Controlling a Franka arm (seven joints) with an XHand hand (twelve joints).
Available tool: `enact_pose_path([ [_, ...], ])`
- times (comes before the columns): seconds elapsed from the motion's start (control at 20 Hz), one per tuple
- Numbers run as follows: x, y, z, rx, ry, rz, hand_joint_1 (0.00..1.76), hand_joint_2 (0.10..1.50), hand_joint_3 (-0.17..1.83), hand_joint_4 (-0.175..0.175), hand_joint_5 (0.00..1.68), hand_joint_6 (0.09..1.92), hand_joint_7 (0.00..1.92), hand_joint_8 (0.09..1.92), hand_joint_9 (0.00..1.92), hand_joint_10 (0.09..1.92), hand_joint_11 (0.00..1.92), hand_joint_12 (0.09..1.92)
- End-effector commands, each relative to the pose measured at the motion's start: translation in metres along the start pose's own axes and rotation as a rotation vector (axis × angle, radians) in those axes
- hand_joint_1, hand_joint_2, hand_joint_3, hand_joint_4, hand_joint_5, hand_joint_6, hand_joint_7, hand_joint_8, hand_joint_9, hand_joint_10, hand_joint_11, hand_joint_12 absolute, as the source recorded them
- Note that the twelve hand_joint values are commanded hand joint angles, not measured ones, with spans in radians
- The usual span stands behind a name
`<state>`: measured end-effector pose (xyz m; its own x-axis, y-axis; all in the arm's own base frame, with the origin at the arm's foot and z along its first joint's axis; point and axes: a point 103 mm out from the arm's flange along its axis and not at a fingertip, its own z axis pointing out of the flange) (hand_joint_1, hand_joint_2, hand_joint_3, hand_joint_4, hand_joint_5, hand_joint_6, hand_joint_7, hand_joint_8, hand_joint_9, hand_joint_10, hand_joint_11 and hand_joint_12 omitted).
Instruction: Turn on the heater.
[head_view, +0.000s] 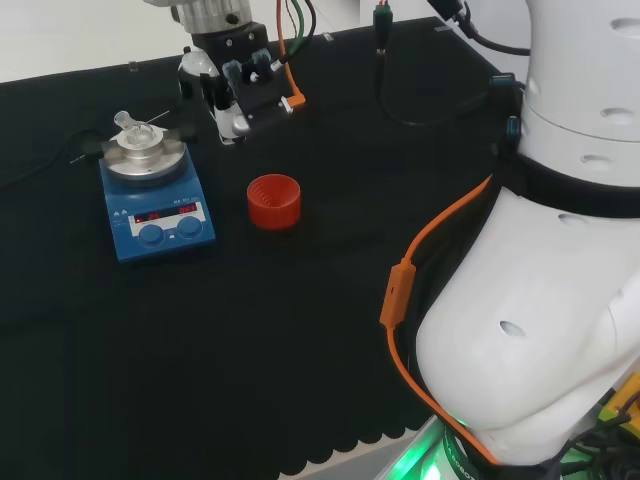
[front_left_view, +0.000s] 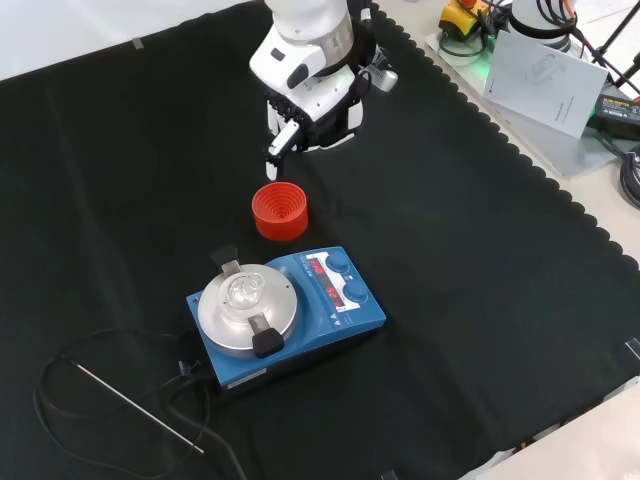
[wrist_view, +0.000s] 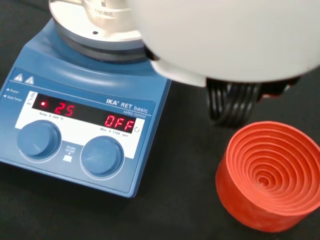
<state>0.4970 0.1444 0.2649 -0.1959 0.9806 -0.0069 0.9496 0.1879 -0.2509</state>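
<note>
The heater (front_left_view: 345, 318) is a blue hotplate with a round silver top, two blue knobs (front_left_view: 339, 264) and a panel lit red. A small clear glass piece (front_left_view: 245, 291) rests on the silver top. In the wrist view the knobs (wrist_view: 102, 155) and the heater's panel (wrist_view: 80, 112) are close below the camera. The hand (front_left_view: 310, 105) hangs above the cloth beyond the red ribbed ring (front_left_view: 279, 211), apart from the heater. One finger (front_left_view: 283, 138) points down and the others look curled in, holding nothing. In the head view the hand (head_view: 235, 95) is up and to the right of the heater (head_view: 158, 225).
The red ribbed ring (head_view: 273, 201) stands empty between the hand and the heater, right of the heater in the head view. A thin metal probe with its cable (front_left_view: 140, 405) lies on the cloth near the heater. An orange cable (head_view: 400, 290) runs along the arm.
</note>
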Motion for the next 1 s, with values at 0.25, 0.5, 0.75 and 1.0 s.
enact_pose_path([
  [0.25, -0.003, -0.024, 0.002, 0.003, 0.036, 0.045, 1.59, 0.24, 1.34, -0.12, 0.34, 0.72, 1.33, 1.13, 1.36, 0.91, 1.16, 0.99],
  [0.5, -0.009, -0.038, -0.002, -0.018, 0.053, 0.087, 1.59, 0.23, 1.35, -0.12, 0.33, 0.73, 1.32, 1.15, 1.35, 0.93, 1.18, 0.98],
  [0.75, -0.012, -0.053, 0.0, -0.03, 0.074, 0.136, 1.6, 0.23, 1.36, -0.12, 0.33, 0.73, 1.31, 1.16, 1.35, 0.95, 1.19, 0.97],
  [1.0, -0.009, -0.072, 0.002, -0.046, 0.081, 0.18, 1.6, 0.23, 1.37, -0.12, 0.33, 0.74, 1.31, 1.16, 1.35, 0.96, 1.2, 0.97],
])
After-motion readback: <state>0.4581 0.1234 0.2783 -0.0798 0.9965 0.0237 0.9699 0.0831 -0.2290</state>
